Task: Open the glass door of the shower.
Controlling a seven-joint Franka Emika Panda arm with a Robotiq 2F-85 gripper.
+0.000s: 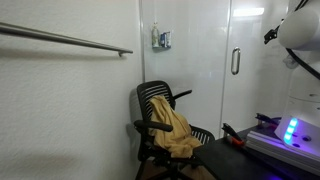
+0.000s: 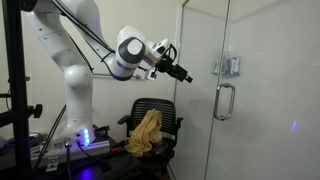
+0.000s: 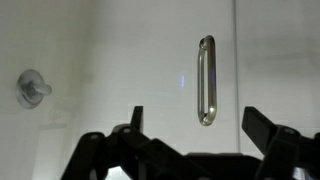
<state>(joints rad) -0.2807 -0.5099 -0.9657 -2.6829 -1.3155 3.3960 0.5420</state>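
The glass door (image 2: 245, 110) is a tall clear panel with a short vertical silver bar handle (image 2: 224, 101); the handle also shows in an exterior view (image 1: 236, 62) and in the wrist view (image 3: 206, 80). The shower (image 1: 190, 60) has white walls behind the glass. My gripper (image 2: 186, 76) is open and empty, held in the air some way short of the handle and pointing at it. In the wrist view the two black fingers (image 3: 197, 128) stand wide apart below the handle, not touching it.
A black office chair (image 1: 160, 115) with a yellow cloth (image 1: 176, 128) stands in front of the glass. A handle-less glass panel carries a small grey fitting (image 1: 161, 40). A long horizontal rail (image 1: 65, 40) runs along the white wall. The robot base with blue lights stands on a stand.
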